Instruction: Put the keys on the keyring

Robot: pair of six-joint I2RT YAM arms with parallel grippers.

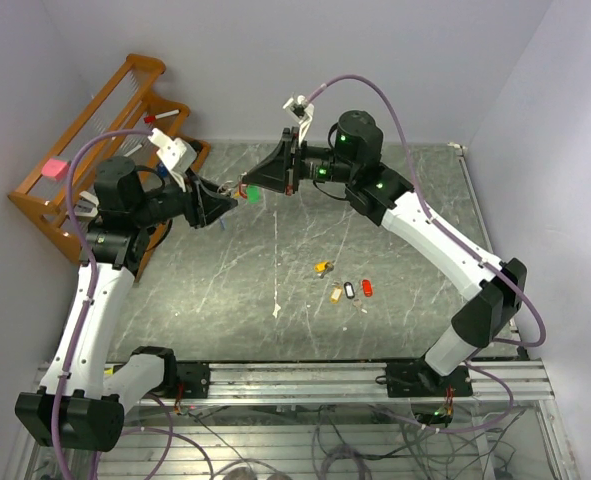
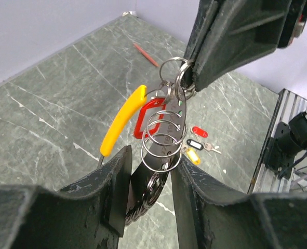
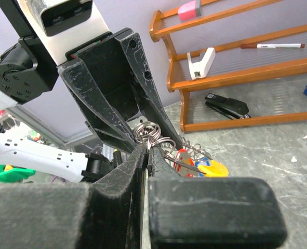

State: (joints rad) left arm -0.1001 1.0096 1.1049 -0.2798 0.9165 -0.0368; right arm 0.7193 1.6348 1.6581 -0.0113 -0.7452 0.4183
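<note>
Orange-brown wood is filling the upper left of the top view, where a slatted wooden rack (image 1: 135, 68) is leaning against the wall. Just right of it, the left gripper (image 1: 233, 200) is reaching toward the frame's centre. In its own wrist view its jaws are standing apart around the lower end of the keyring (image 2: 162, 136), a bunch of silvery wire loops with an orange-yellow curved band and a red clip. I am not managing to tell whether its pads are pinching the bunch or sitting loose beside it.

The step looks like steadying the keyring before a key is fetched. Doing that well is calling for a firm upper clamp, only one tool letting go, and one loop's split end facing outward, unobstructed.

From the upper right of that view, the right gripper (image 2: 188, 78) is clamping tight on the topmost loop. The keyring is therefore hanging between the two tools, above the grey-green marbled tabletop (image 1: 225, 300). Right of centre and lower in the top view, the small metal keys with yellow, black-and-white and red plastic tags (image 1: 350, 290) are lying on the tabletop, well apart from both grippers.
</note>
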